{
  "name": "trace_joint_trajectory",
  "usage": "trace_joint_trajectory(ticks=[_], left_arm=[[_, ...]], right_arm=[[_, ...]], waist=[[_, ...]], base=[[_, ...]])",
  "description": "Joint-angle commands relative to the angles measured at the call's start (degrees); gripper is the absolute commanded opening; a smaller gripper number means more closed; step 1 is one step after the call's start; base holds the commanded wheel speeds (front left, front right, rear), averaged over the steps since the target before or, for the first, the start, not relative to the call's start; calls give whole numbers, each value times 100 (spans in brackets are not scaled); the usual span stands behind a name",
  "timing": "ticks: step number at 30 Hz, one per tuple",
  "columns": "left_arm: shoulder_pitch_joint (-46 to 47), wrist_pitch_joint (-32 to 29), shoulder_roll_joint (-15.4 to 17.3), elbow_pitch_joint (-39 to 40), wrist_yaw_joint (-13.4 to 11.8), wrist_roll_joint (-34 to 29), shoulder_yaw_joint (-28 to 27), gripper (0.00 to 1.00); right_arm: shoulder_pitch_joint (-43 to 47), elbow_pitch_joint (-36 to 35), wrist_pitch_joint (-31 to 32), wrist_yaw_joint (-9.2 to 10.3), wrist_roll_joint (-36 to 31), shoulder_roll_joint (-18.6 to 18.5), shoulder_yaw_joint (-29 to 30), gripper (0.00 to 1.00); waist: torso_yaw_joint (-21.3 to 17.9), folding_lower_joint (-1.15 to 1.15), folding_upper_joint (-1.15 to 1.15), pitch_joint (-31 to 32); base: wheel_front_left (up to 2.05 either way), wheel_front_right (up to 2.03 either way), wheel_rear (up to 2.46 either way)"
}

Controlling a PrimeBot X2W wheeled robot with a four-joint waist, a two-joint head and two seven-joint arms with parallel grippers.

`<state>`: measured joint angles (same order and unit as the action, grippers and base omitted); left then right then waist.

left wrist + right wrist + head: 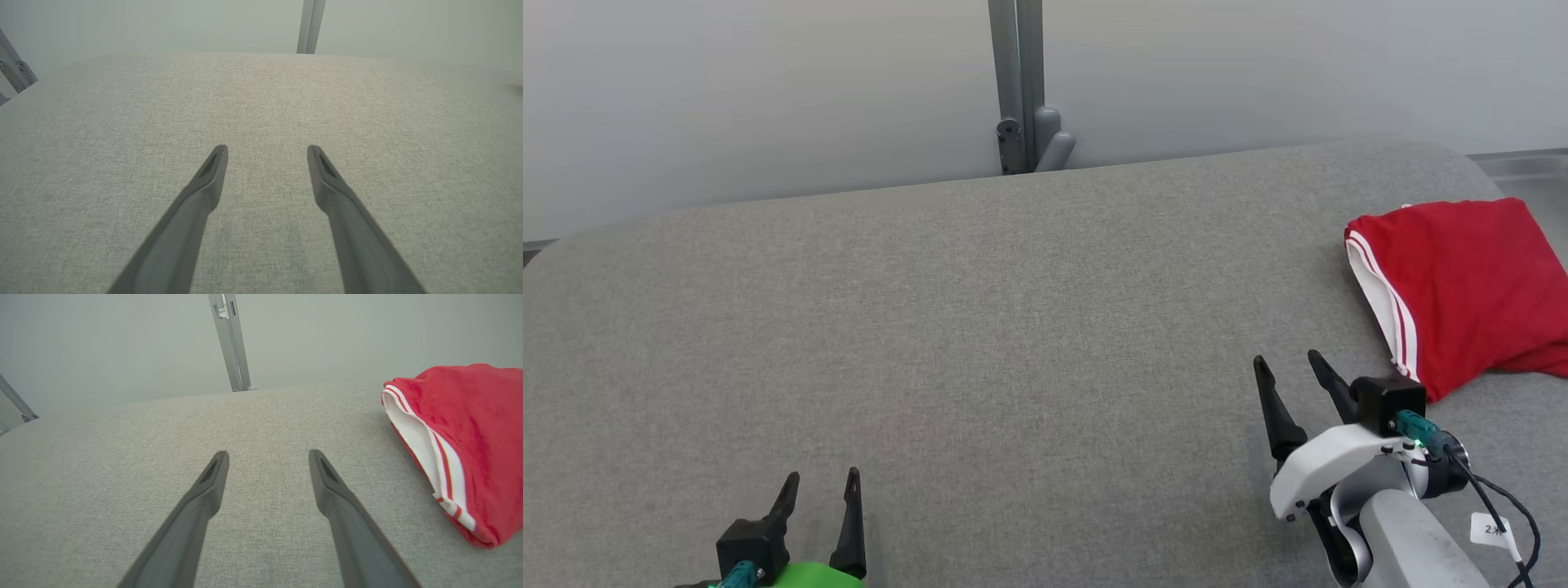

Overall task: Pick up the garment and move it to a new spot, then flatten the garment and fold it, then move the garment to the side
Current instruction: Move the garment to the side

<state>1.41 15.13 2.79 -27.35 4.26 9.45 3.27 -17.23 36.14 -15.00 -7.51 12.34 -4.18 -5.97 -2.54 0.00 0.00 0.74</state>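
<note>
Left gripper (pixel 823 474) is the closest thing to the head cam. Its two long dark fingers are spread wide with nothing between them, well off to the left of the red garment with the white striped hem (pixel 1470 286). The right gripper (pixel 1286 357) is likewise spread wide and holding nothing. It's parked just beside the garment's near-left corner, close to it but not touching as far as I can see.

The garment sits at the right end of the grey fabric-covered table (pixel 1013 327). It looks doubled over into a fairly tidy bundle, with the striped hem facing left toward the right gripper. Part of it runs off the head cam's right edge, so I can't vouch for that side.

Honestly, this could go either way. It might be a folded piece already parked off to the side, or a bundle waiting to be grabbed and carried somewhere. One frame won't settle that.

What holds in both cases, IMO: that right gripper's open fingertips are near the loose hem. Any move from there should keep them from snagging the edge and dragging the layers apart.
</note>
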Motion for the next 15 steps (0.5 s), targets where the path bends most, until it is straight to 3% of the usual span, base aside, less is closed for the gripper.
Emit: trace_joint_trajectory(ticks=[1,15], left_arm=[[-79,-4,24,30,-30,-1,-55,100],[-205,-4,24,410,-38,79,-275,100]], right_arm=[[136,-82,-21,6,-71,23,42,100],[791,-968,-21,6,-498,100,352,100]], waist=[[98,0,0,85],[267,0,0,139]], base=[[0,0,0],[0,0,0]])
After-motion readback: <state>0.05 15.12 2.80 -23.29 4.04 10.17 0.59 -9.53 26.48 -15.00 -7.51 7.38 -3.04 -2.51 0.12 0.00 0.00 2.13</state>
